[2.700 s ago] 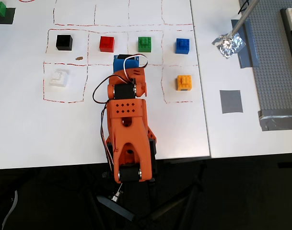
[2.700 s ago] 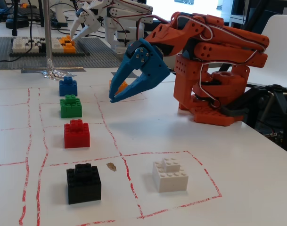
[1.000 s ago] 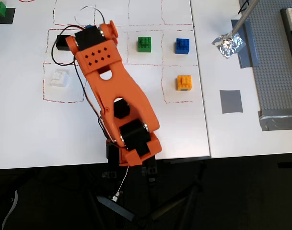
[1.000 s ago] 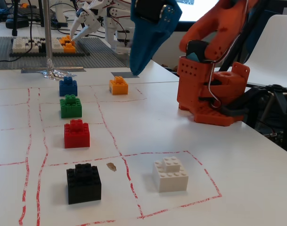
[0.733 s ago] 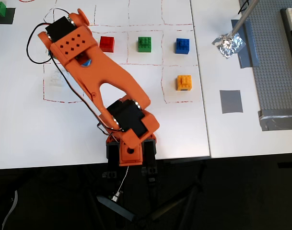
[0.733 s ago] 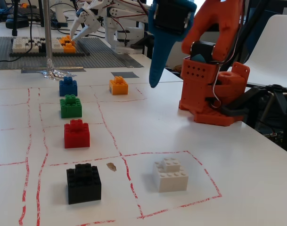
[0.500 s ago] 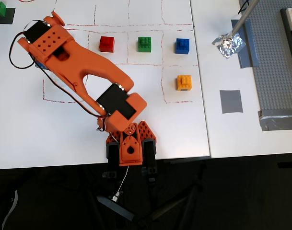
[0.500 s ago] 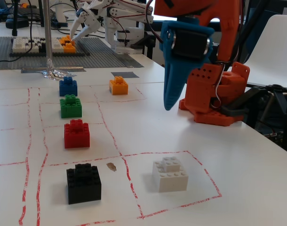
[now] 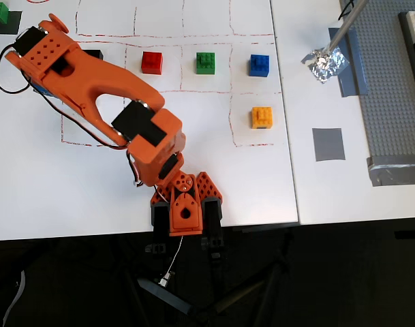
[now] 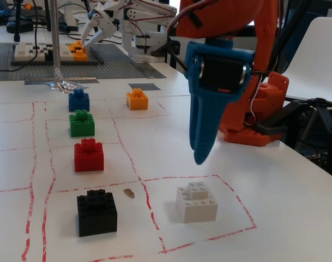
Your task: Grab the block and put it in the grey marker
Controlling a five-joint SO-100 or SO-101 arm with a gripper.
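1. Hovering my blue pincer [image 10: 201,158] tip-down just above the block [image 10: 197,202]; I am seeing it clenched, grasping nothing.
2. I am seeing the block sitting in its red-outlined square beside the black brick [image 10: 96,212].

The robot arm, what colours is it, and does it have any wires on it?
The arm is bright orange plastic with chunky, rounded links. Some panels have rows of small round holes. Black motor blocks sit at its joints, and thin black, red and white cables loop along it. Its end effector is blue: long fingers tapering to a point, with a black motor set into the top.
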